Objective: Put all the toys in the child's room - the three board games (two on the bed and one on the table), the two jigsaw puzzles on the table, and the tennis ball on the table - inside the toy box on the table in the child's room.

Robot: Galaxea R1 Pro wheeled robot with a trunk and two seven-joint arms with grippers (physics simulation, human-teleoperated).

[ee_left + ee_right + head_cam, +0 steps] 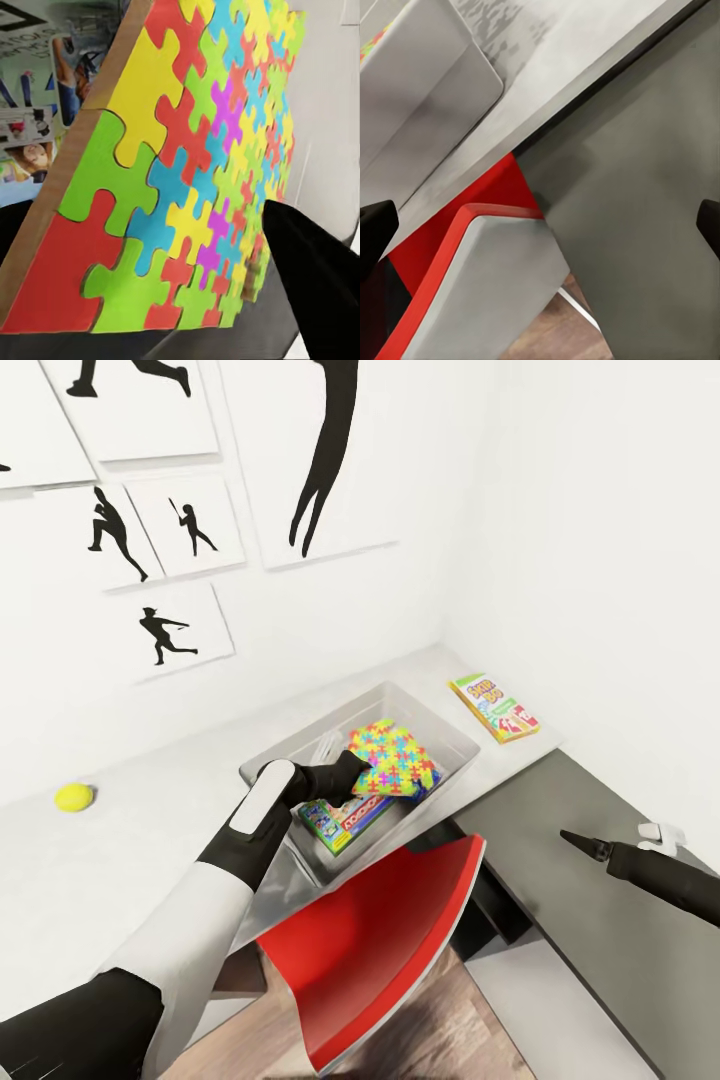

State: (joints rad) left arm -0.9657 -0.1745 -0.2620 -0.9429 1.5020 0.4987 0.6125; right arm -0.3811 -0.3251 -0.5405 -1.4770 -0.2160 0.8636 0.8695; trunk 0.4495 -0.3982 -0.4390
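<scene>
Your left gripper [352, 772] is reaching into the toy box [455, 732] at table [130, 840] centre, jaws pinching the jigsaw puzzle [392, 758] edge above a board game [345, 820]. That sheet is looking thin, stiff and light, so keep taking it by the rim. Right gripper [575, 841] is hanging wide and empty at four o'clock; yellow game box [493, 706] is lying at three o'clock, tennis ball [74, 797] at nine.

No text could be read with certainty: the print on the yellow-green-red game box [494, 706] and the game box [345, 818] in the toy box [452, 733] was too small and blurred.
</scene>
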